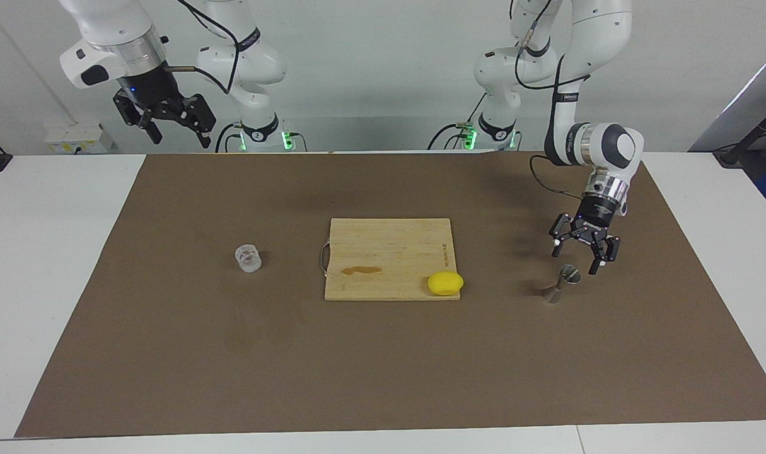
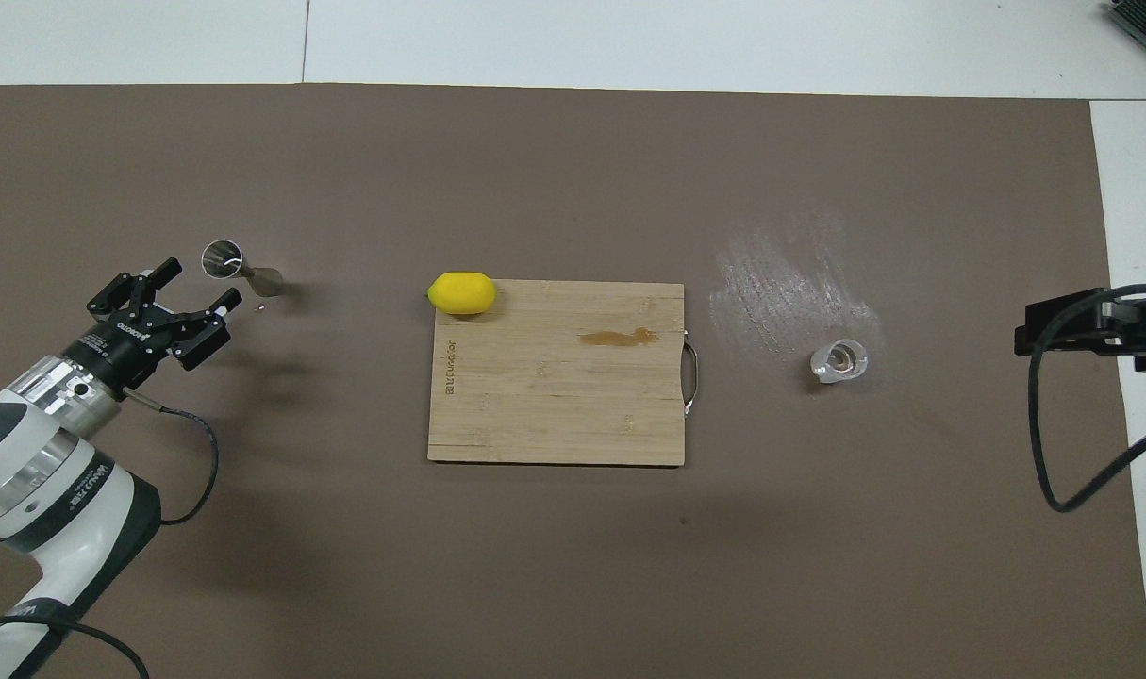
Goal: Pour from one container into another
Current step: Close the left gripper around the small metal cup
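currently: left pincer [image 1: 575, 261] spread, low beside the steel jigger [image 1: 560, 284], not touching. right pincer [image 1: 171, 129] spread, waiting raised above the tabletop's edge. glass tumbler [image 1: 248, 258] untouched.

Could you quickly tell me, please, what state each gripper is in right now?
Left gripper: jaws open, empty, hovering just beside the small shiny steel hourglass-shaped jigger.
Right gripper: jaws open, empty, waiting high above its own end of the table.
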